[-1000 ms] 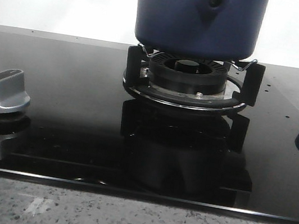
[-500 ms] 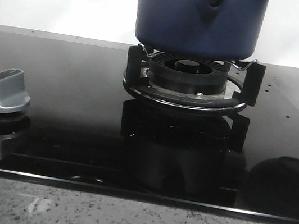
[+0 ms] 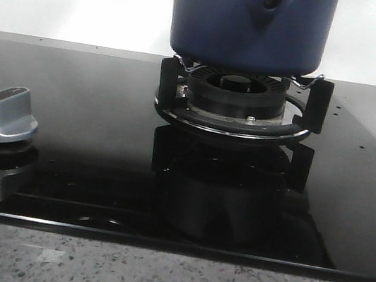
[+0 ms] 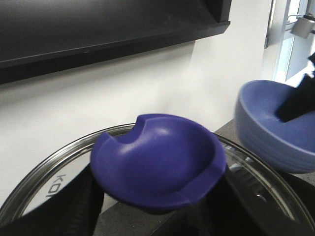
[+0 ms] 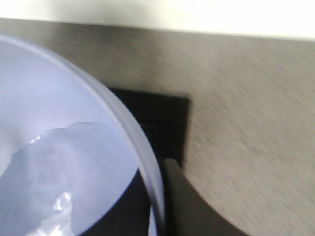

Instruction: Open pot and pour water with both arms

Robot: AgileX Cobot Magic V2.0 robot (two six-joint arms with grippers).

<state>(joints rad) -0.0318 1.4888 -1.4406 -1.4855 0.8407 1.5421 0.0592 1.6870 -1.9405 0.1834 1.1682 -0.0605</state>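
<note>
The dark blue pot (image 3: 250, 22) stands on the burner (image 3: 234, 95); its tab handle (image 3: 269, 3) faces me and its top is cut off in the front view. My left gripper (image 4: 157, 196) is shut on the blue knob (image 4: 157, 157) of a glass lid (image 4: 44, 182) with a steel rim. My right gripper (image 5: 160, 196) is shut on the rim of a light blue bowl (image 5: 59, 147) that holds water (image 5: 49, 172). The bowl also shows in the left wrist view (image 4: 268, 128), beside the lid. Neither gripper shows in the front view.
A silver stove knob (image 3: 6, 116) stands at the left on the black glass cooktop (image 3: 88, 96). A speckled counter edge (image 3: 152, 278) runs along the front. A dark shelf (image 4: 98, 29) hangs on the white wall behind the lid.
The light blue bowl stood at the right edge of the cooktop, then rose to the top right, and is now out of the front view. The pot has not moved.
</note>
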